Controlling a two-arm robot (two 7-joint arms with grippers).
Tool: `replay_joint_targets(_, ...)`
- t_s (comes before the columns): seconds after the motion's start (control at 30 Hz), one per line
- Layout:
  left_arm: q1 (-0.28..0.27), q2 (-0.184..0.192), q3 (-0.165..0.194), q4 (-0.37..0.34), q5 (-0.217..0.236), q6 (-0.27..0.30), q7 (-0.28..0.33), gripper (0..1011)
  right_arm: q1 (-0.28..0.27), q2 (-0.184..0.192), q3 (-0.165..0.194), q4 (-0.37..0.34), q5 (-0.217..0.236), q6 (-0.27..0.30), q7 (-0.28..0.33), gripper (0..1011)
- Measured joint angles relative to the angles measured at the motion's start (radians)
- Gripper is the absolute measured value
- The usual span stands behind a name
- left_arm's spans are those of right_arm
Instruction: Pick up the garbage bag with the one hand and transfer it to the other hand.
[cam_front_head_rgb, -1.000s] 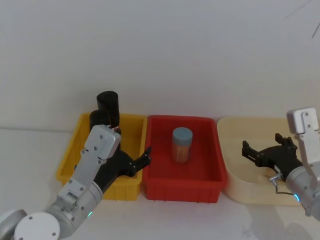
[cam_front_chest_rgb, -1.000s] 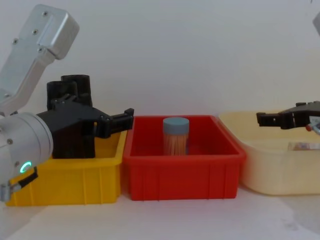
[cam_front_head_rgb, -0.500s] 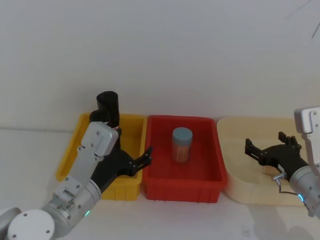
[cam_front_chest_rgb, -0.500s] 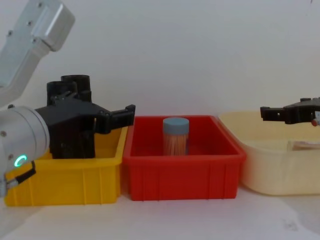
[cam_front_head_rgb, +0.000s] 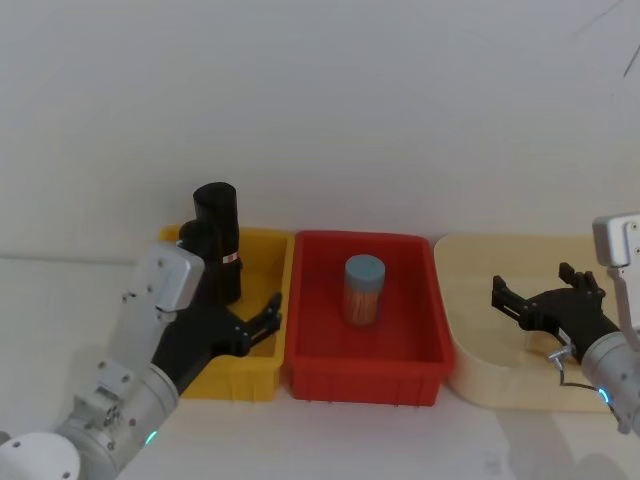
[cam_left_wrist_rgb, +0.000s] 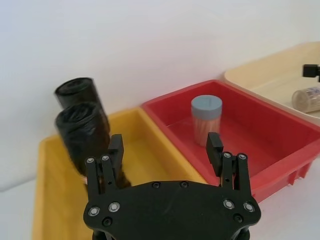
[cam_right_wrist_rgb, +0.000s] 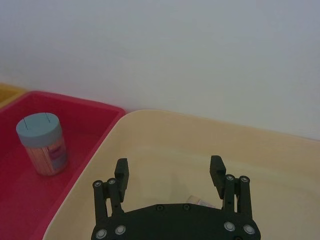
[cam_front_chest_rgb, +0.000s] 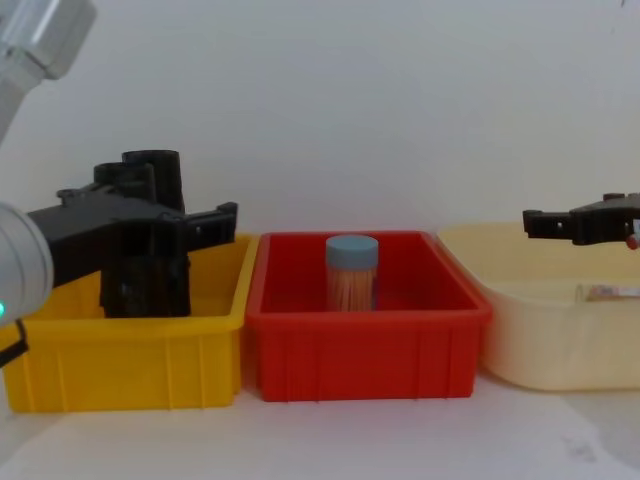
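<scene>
**Head view and chest view: left gripper spread wide over the yellow bin, garbage bag upright behind it**

Three bins are seen side by side on a pale, bare table (cam_front_head_rgb: 400, 440), set close against a plain white wall (cam_front_head_rgb: 350, 100).

At the left, the left gripper (cam_front_head_rgb: 262, 322) is held over the front right part of the yellow bin (cam_front_head_rgb: 235, 385), on the arm with the green glow. Its fingers are spread wide and nothing is held between them. Behind it the garbage bag (cam_front_head_rgb: 218, 225) is stood upright at the back of the yellow bin – a tall black crinkly roll with a small red-and-white band, rising well above the rim. A second black roll (cam_front_head_rgb: 198, 245), slightly lower, is stood just in front of it and to its left. Whether the gripper touches this nearer roll cannot be told.

In the middle, a jar (cam_front_head_rgb: 364, 290) with a blue-grey lid, filled with pale sticks, is stood upright in the red bin (cam_front_head_rgb: 365, 385).

At the right, the right gripper (cam_front_head_rgb: 530, 292) is held level above the cream bin (cam_front_head_rgb: 470, 340), pointing towards the red bin, fingers wide apart and empty. A small clear container (cam_front_chest_rgb: 605, 292) is seen lying inside the cream bin, below that gripper.
</scene>
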Motion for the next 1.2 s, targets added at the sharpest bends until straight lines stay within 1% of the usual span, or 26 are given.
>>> replay_joint_targets(0.13, 0.027, -0.002, -0.020, -0.029, 0.000, 0.023, 0.032, 1001, -0.001, 0.000, 0.001, -0.002, 0.001, 0.000, 0.000, 999)
replay_joint_targets(0.2, 0.045, -0.007, -0.035, -0.050, 0.003, 0.043, 0.061, 1001, -0.001, 0.000, 0.001, -0.002, 0.001, 0.000, 0.000, 999)
replay_joint_targets(0.23, 0.045, -0.007, -0.035, -0.050, 0.003, 0.043, 0.061, 1001, -0.001, 0.000, 0.001, -0.002, 0.001, 0.000, 0.000, 999)
replay_joint_targets(0.37, 0.063, -0.018, -0.055, -0.073, 0.011, 0.074, 0.103, 1001, -0.001, 0.000, 0.002, -0.003, 0.001, 0.000, 0.000, 999)
replay_joint_targets(0.57, 0.064, -0.029, -0.081, -0.080, 0.012, 0.118, 0.131, 1001, -0.002, 0.000, 0.002, -0.004, 0.002, 0.000, 0.000, 999)
replay_joint_targets(0.8, 0.043, -0.032, -0.104, -0.061, -0.004, 0.151, 0.128, 1001, -0.002, 0.000, 0.003, -0.004, 0.002, 0.000, 0.000, 999)
replay_joint_targets(0.97, 0.009, -0.034, -0.123, -0.022, -0.028, 0.171, 0.096, 1001, -0.003, 0.000, 0.003, -0.005, 0.002, 0.000, 0.000, 999)
replay_joint_targets(1.0, 0.009, -0.034, -0.123, -0.022, -0.028, 0.171, 0.096, 1002, -0.003, 0.000, 0.003, -0.005, 0.002, 0.000, 0.000, 999)
replay_joint_targets(1.2, -0.044, -0.033, -0.137, 0.038, -0.055, 0.184, 0.045, 1002, -0.003, 0.000, 0.003, -0.005, 0.002, 0.000, 0.000, 999)
